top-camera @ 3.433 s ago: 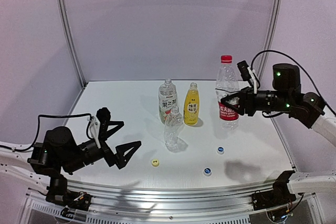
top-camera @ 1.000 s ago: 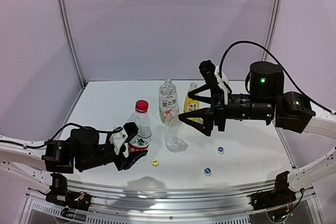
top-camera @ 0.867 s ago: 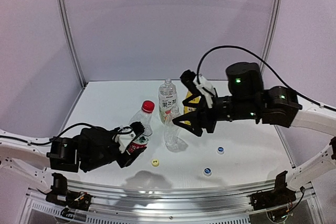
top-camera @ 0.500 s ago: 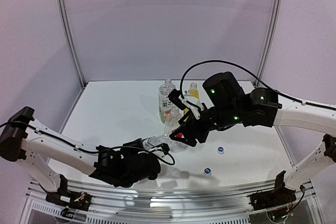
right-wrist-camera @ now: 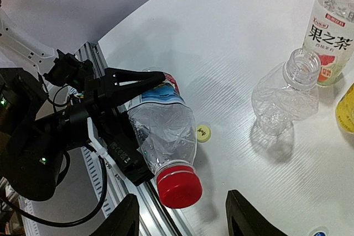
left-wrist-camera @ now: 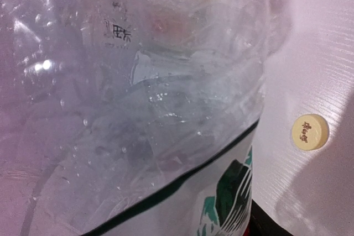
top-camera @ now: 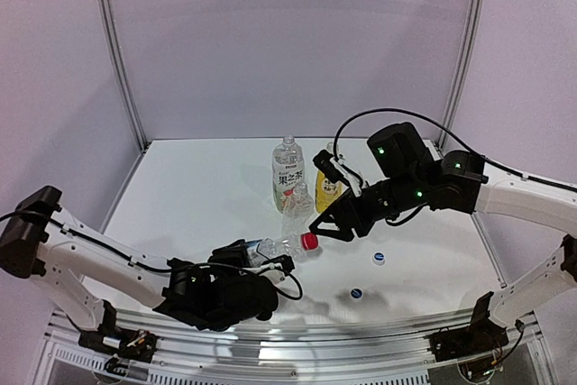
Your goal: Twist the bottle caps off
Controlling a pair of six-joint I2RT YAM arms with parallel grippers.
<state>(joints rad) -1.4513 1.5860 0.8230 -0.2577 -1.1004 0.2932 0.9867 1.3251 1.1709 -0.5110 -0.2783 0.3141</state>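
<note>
Clamped in left gripper (top-camera: 242,254): red-label bottle (right-wrist-camera: 166,131), tipped nearly flat near front of table (top-camera: 198,187), red cap (right-wrist-camera: 178,185) toward right gripper (right-wrist-camera: 183,194), spread either side of cap, no contact seen. Centre on cap, close squarely, then twist. Hold bottle firm against spinning without crushing thin wall.

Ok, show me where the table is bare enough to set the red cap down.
Two free patches: the table's back-left, between its left edge and the fruit-label bottle; and the right side, beyond the two blue-and-white caps. The centre, around the plain bottle and the tipped red-label bottle, is crowded.
</note>
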